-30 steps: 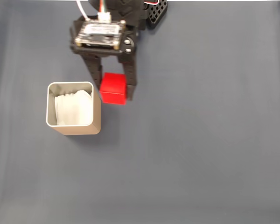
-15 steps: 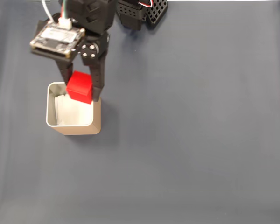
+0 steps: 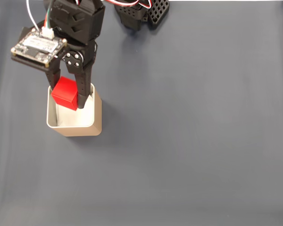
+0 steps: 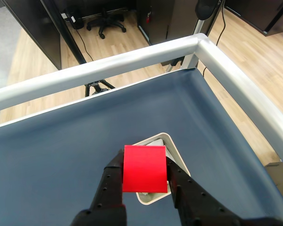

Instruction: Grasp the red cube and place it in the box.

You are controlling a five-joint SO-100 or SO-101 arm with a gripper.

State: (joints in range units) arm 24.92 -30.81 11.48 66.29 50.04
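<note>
- The gripper (image 3: 66, 104) is clamped on the red cube (image 3: 64, 93), one black finger (image 4: 111, 188) on each side.
- The cube hangs over the box (image 3: 75, 128), above its white-lined opening near the arm-side rim.
- No writing is legible on cube or box.

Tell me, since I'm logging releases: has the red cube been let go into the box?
No; in the fixed view the red cube sits clamped in the pincer above the box.
</note>
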